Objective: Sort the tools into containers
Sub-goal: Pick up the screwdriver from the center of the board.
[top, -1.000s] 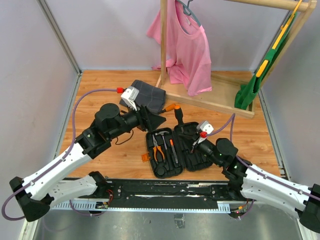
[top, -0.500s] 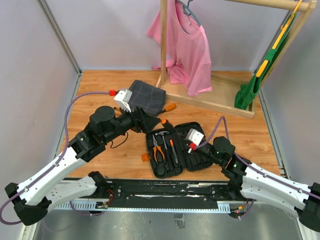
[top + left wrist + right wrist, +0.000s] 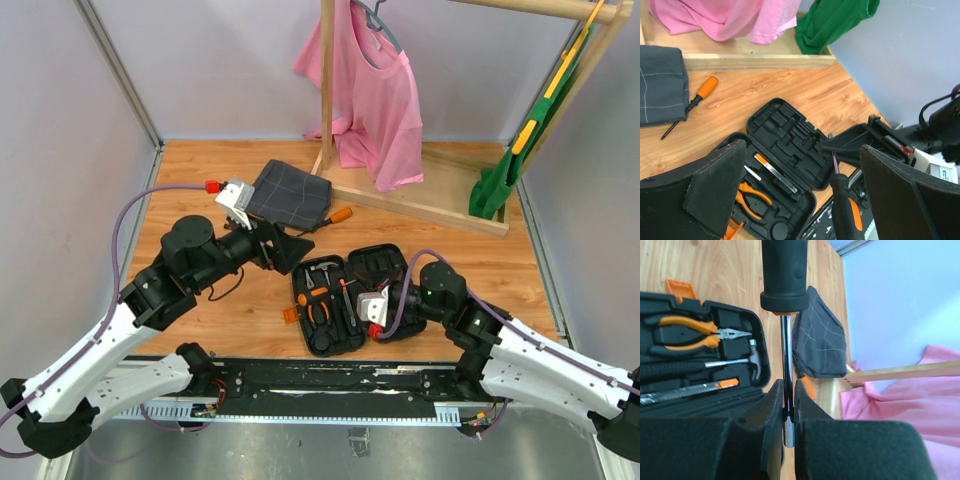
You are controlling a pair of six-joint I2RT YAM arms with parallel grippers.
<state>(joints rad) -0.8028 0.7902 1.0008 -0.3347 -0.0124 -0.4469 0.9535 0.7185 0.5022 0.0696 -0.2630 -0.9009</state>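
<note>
Jaws of right gripper (image 3: 788, 395) pinch the screwdriver (image 3: 785, 270) shaft, left gripper (image 3: 805, 190) gapes empty; heavy handle may pivot, missing the tool case (image 3: 785, 125).

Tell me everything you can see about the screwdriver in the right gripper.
The screwdriver has a thick black rubbery-looking handle with an orange inlay, an orange collar and a slim shiny steel shaft. The right gripper is shut on the shaft near its tip end, one finger pressing each side. The handle sticks out past the fingers with nothing holding it. It hangs by the open black case. The tip's shape is unclear.
</note>
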